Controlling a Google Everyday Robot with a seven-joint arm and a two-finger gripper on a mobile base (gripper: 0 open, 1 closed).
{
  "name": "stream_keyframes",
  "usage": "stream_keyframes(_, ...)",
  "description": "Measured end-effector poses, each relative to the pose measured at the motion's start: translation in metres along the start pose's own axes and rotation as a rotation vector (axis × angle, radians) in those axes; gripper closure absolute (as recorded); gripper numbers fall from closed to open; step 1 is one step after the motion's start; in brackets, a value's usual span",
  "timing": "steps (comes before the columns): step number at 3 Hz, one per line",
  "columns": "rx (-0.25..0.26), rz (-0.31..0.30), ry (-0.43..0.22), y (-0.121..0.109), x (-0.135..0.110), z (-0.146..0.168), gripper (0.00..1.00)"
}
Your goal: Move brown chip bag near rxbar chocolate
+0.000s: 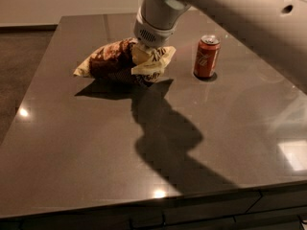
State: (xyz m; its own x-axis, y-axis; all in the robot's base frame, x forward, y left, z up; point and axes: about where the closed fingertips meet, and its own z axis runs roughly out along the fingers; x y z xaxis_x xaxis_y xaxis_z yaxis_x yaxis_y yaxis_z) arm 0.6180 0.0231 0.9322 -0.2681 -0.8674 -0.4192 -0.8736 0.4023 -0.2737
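Note:
The brown chip bag (pixel 112 61) hangs above the back middle of the dark table (pixel 96 147). It is dark brown with pale yellow edges, and its right end is bunched up and raised, with a shadow under it. My gripper (pixel 147 51) comes down from the upper right on that bunched end and is opening on it. The bag's left tip hangs clear of the table surface. The rxbar chocolate is not in view; I cannot tell if it is hidden behind the bag or the arm.
A red-brown soda can (pixel 206 56) stands upright to the right of the bag, a short gap away. My arm (pixel 230 8) crosses the upper right. The table's front edge (pixel 153 207) runs along the bottom, with floor at the left.

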Motion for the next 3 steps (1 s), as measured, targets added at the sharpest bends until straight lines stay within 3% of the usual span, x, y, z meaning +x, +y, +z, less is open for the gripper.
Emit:
stream_keyframes(1,0.002,0.004,0.007,-0.003,0.007,-0.002,0.12)
stream_keyframes(2,-0.004,-0.009,0.003,-0.007,0.023,-0.015,0.00)
stream_keyframes(3,-0.004,-0.009,0.003,-0.007,0.023,-0.015,0.00)
